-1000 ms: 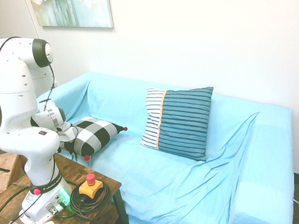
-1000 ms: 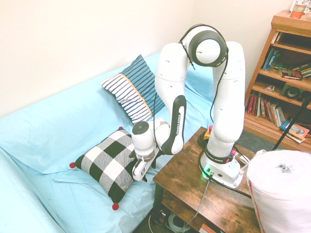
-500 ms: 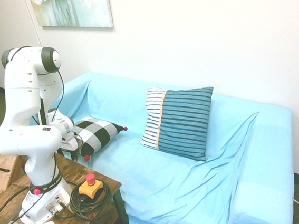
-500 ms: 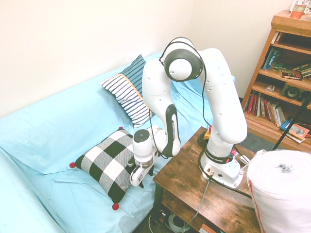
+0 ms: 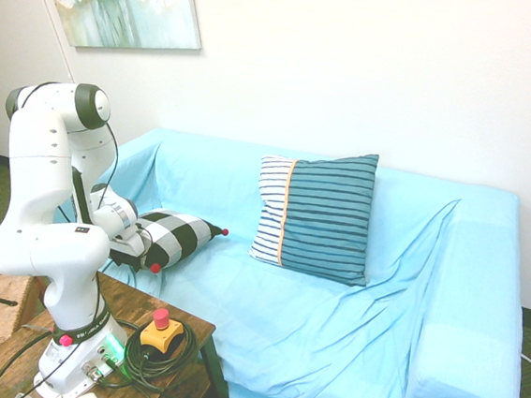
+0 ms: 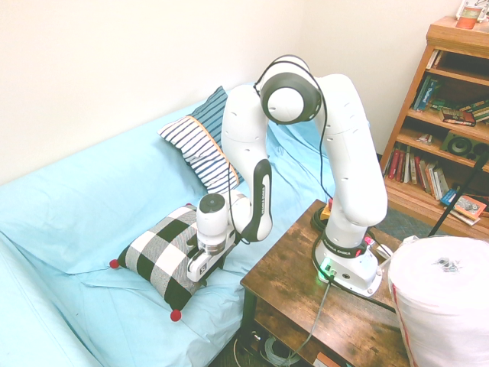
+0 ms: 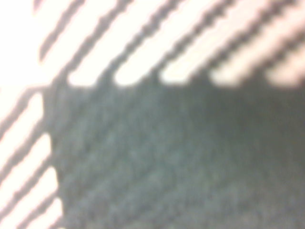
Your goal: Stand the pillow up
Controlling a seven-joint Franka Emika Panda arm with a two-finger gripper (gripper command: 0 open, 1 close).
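The pillow (image 5: 179, 233) (image 6: 157, 256), black-and-white checked with red pompoms at its corners, lies on the left seat of the light blue sofa (image 5: 347, 329). Its near edge is lifted a little off the seat. My gripper (image 5: 129, 250) (image 6: 195, 274) is at that near edge, shut on the pillow next to the corner closest to the wooden table. The wrist view is filled by blurred checked fabric of the pillow (image 7: 167, 143), very close to the camera.
A larger teal-and-white striped cushion (image 5: 316, 213) (image 6: 202, 141) leans upright against the sofa back. A wooden table (image 6: 298, 287) with a yellow stop button (image 5: 161, 330) stands right beside the sofa's front. Further off are a bookshelf (image 6: 451, 115) and a white bundle (image 6: 443, 306).
My gripper has moved in over the pillow's near edge and closed in on it. That edge and its red pompom have risen and shifted toward the sofa back.
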